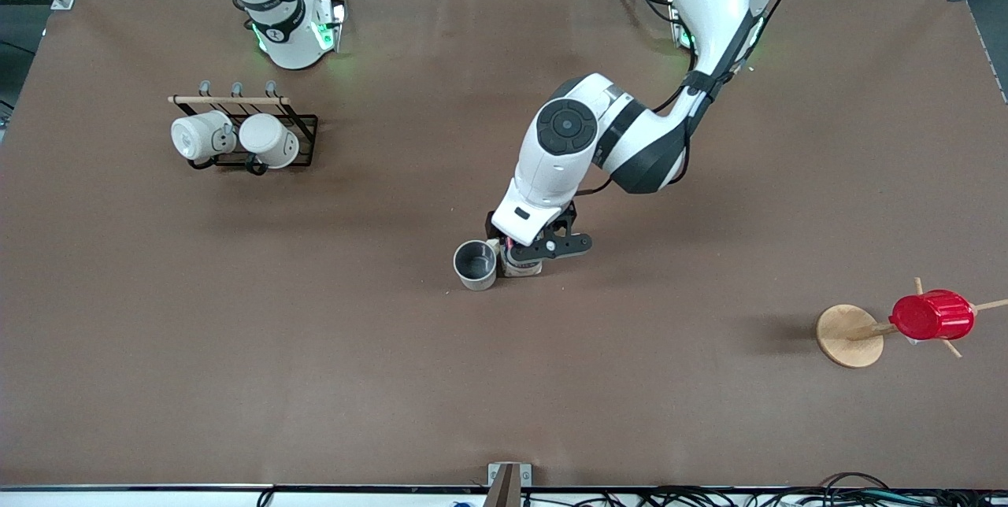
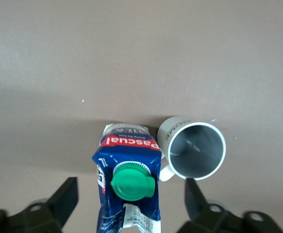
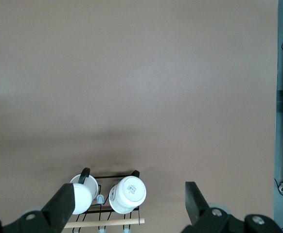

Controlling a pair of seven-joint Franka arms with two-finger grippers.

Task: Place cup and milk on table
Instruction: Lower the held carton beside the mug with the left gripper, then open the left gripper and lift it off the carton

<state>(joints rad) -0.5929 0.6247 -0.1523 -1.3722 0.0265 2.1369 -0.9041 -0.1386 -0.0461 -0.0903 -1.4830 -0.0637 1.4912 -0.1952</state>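
The milk (image 2: 129, 187), a blue and white carton with a red label and a green cap, stands upright on the brown table (image 1: 315, 381). The cream-white cup (image 2: 195, 149) with its dark grey inside stands right beside it, toward the right arm's end; its handle points at the carton. In the front view the cup (image 1: 476, 264) shows plainly and the milk (image 1: 521, 269) is mostly hidden under my left gripper (image 1: 526, 253). My left gripper (image 2: 130, 182) is open, its fingers on either side of the carton with gaps. My right gripper (image 3: 129, 187) is open and empty, high over the mug rack.
A black wire rack (image 1: 303, 129) with two white mugs (image 1: 236, 137) stands near the right arm's base; it also shows in the right wrist view (image 3: 110, 194). A red ribbed cup (image 1: 932, 316) hangs on a pegged wooden stand (image 1: 849, 335) at the left arm's end.
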